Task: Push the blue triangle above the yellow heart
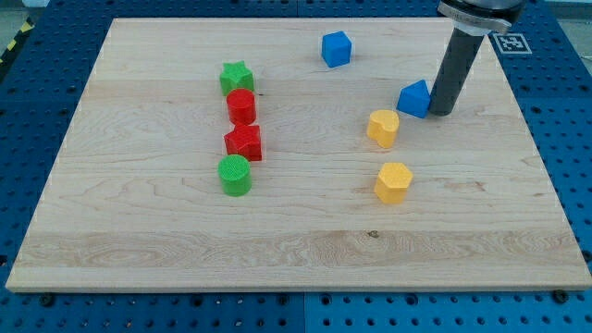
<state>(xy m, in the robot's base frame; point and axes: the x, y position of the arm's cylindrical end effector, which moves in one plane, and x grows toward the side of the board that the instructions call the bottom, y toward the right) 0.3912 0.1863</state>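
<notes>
The counter (296, 250) is a pale wooden board with visible grain, lying on a blue perforated base (573, 139) that shows along every edge. A black-and-white marker tag (510, 43) sits on that base at the view's top right, and a yellow-and-black striped strip (11, 44) runs at the top left corner.

Nearest the view's bottom, a yellow hexagon-like block (393, 182) lies below and to the left of my tip (440, 112). Far to the tip's left, a column of four blocks stands close together: a green cylinder (235, 175) lowest, then a red star-like block (244, 142), a red cylinder (241, 106), and a green star (237, 78) highest.

The yellow heart (383, 128) lies near my tip, left of it and a little lower. The blue triangle (415, 98) sits just left of my tip, touching it or all but touching, and up and to the right of the heart, just beside it.

The arm ends in a straight dark rod that comes down nearly upright from the view's top right corner; it has no fingers, so nothing opens, closes or holds, and the tip rests on the board against the triangle's right side.

Farthest back, a blue cube (337, 49) stands up and to the left of my tip, well apart.

Count: two yellow, two red, two green, two blue, eight blocks in all.
</notes>
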